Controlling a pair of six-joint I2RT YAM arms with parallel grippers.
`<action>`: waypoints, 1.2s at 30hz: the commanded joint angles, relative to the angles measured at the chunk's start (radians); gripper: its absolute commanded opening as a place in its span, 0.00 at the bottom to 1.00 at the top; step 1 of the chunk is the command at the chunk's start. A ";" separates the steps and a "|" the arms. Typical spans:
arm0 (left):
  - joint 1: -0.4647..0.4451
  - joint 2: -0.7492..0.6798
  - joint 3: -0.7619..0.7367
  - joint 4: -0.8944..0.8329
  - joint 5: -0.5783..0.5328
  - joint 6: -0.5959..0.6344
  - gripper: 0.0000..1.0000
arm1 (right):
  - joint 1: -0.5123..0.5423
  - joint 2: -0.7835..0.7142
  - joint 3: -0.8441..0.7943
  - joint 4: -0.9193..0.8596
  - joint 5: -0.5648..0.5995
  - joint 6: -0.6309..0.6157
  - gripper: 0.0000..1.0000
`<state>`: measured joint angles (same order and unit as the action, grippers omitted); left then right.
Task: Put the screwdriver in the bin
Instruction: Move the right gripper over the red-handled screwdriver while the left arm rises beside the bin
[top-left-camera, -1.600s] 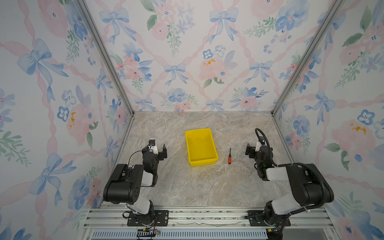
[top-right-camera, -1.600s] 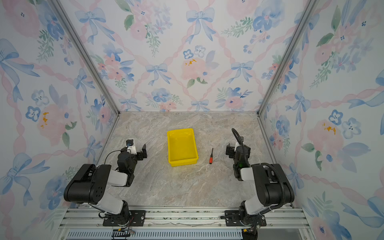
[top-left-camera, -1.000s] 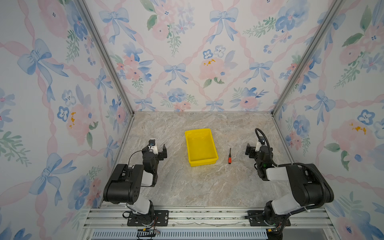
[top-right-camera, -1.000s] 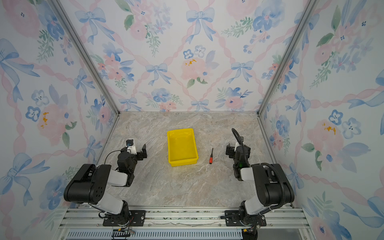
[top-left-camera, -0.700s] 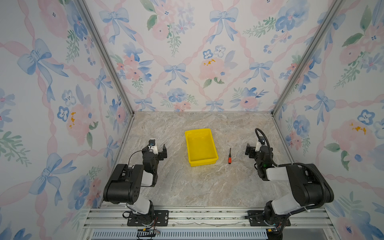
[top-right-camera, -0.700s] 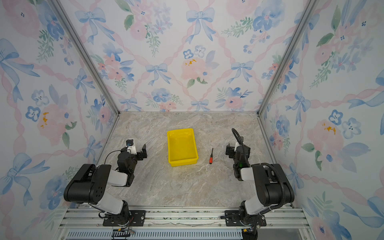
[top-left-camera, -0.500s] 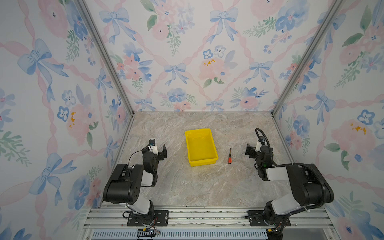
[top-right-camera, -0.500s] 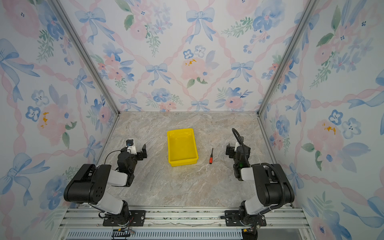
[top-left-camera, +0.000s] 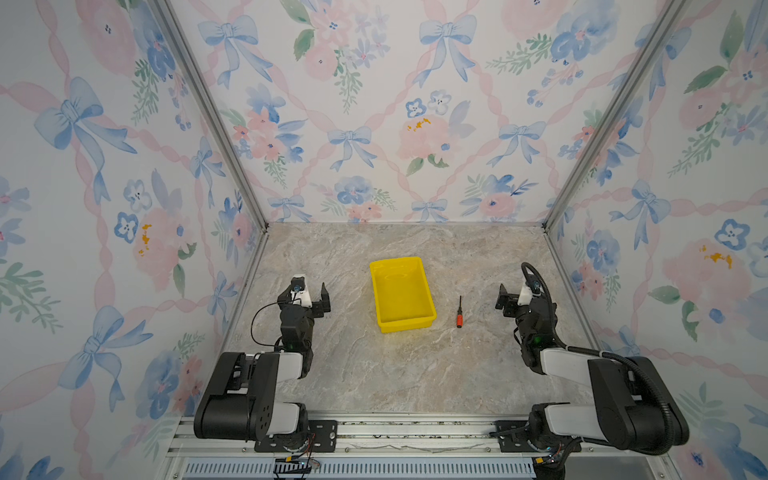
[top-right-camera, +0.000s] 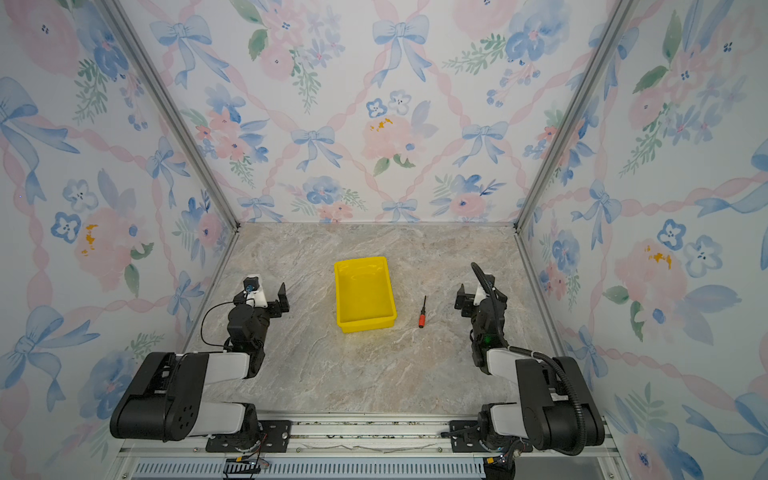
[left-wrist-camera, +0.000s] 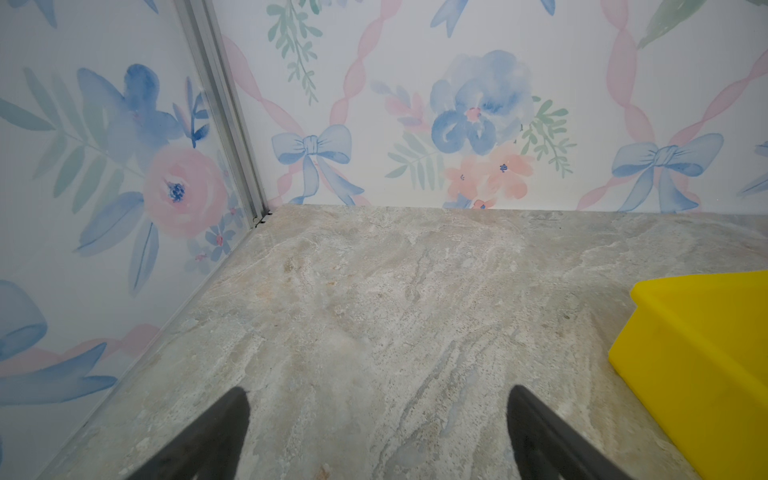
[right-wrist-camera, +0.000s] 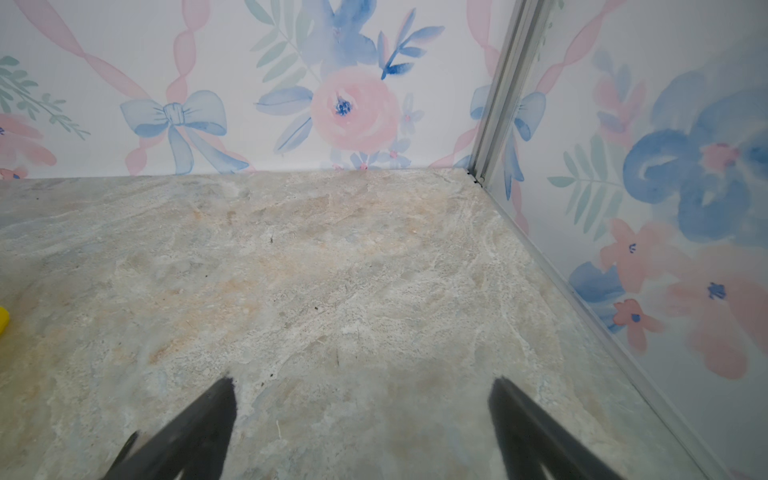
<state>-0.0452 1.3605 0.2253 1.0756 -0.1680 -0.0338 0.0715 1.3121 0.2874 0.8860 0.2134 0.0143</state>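
The left gripper (left-wrist-camera: 378, 397) is held with its jaws spread wide, and nothing is gripped. Only bare marble tabletop (left-wrist-camera: 374, 311) is seen in the gap. The bin (left-wrist-camera: 698, 357) stands outside these jaws, past the inner finger, apart from it.

The right gripper (right-wrist-camera: 361, 385) is likewise released, with bare tabletop between its fingers. A yellow sliver (right-wrist-camera: 3, 320) is caught at the frame edge beyond the inner finger. It is probably the bin's corner, though too little is shown to be sure.

In both top views the screwdriver (top-left-camera: 459, 312) (top-right-camera: 422, 312) is laid flat on the tabletop, outside both sets of jaws. It lies between the bin (top-left-camera: 401, 295) (top-right-camera: 363, 295) and the right gripper (top-left-camera: 517, 297) (top-right-camera: 478, 299), touching neither. Its orange-red handle is turned toward the robot's base.
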 joint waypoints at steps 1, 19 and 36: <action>-0.005 -0.045 -0.006 -0.121 -0.023 -0.012 0.97 | -0.010 -0.064 0.001 -0.121 -0.003 0.007 0.97; -0.013 -0.252 0.075 -0.482 -0.074 -0.061 0.97 | -0.021 -0.257 0.242 -0.734 -0.006 0.096 0.97; -0.069 -0.266 0.418 -1.014 0.161 -0.179 0.97 | 0.042 -0.113 0.689 -1.530 -0.096 0.476 0.97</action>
<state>-0.1043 1.0863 0.6178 0.1875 -0.1001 -0.1787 0.0887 1.1461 0.9234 -0.4427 0.1593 0.4095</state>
